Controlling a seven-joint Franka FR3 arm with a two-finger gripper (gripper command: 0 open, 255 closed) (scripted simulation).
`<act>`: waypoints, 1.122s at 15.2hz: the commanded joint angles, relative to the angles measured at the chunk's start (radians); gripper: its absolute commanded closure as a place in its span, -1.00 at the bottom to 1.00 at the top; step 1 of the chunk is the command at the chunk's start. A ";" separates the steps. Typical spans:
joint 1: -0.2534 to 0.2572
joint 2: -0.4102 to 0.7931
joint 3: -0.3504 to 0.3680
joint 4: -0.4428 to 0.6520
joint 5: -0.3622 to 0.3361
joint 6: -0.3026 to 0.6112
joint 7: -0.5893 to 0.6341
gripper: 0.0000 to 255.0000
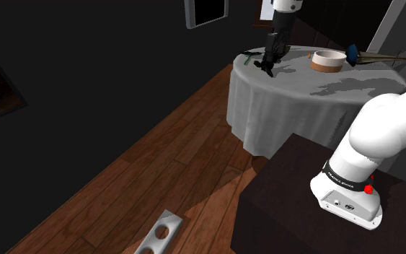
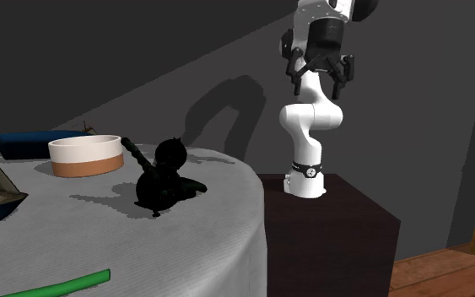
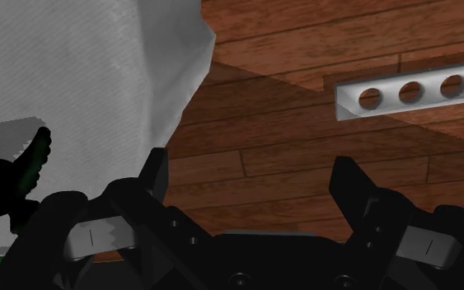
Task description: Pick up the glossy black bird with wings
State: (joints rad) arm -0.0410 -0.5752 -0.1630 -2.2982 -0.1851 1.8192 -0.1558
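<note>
1. Glossy black bird figurine with wings (image 2: 161,181) stands on the grey-clothed round table (image 2: 218,245), near a white-and-tan bowl (image 2: 85,155).
2. All-black two-finger gripper (image 2: 320,83) hangs above the table with its fingers spread apart, clasping nothing.
3. Brown wooden floor (image 3: 304,123) lies between the fingers in the wrist view.

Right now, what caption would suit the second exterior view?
Black bird stands on a cloth-covered table near a white-and-tan bowl, the open tool hanging high in the air.
</note>
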 commanded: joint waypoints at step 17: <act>-0.078 0.552 -0.267 0.387 0.062 0.200 -0.361 -1.00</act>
State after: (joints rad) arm -0.1143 -0.0712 -0.4186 -1.9568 -0.1424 2.0171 -0.4924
